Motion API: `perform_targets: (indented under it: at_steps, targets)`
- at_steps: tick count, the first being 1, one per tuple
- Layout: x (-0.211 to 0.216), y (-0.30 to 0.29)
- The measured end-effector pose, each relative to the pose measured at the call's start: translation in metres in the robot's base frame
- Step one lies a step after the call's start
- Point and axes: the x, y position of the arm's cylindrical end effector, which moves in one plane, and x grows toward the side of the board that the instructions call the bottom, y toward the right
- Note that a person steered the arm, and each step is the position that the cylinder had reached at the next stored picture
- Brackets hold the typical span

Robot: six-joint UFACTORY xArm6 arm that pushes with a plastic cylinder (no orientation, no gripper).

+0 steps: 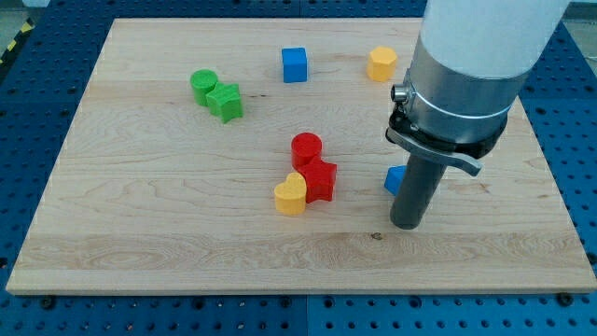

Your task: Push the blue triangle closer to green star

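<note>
The blue triangle lies right of centre, mostly hidden behind my rod; only its left part shows. The green star sits at the upper left, touching a green cylinder. My tip rests on the board just below and to the right of the blue triangle, close to it or touching it; I cannot tell which. The star is far off to the view's upper left of the triangle.
A red cylinder, a red star and a yellow heart cluster at the centre, between triangle and star. A blue cube and a yellow hexagon lie near the top. The wooden board ends at blue perforated table.
</note>
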Motion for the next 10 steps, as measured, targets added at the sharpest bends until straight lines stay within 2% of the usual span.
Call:
perform_targets:
  at_steps: [2, 3, 5, 7, 9, 10]
  targets:
    - [-0.027, -0.010]
    - [-0.029, 0.017]
    - [-0.065, 0.024]
    - [-0.083, 0.056]
    - [-0.122, 0.057]
    - [-0.136, 0.079]
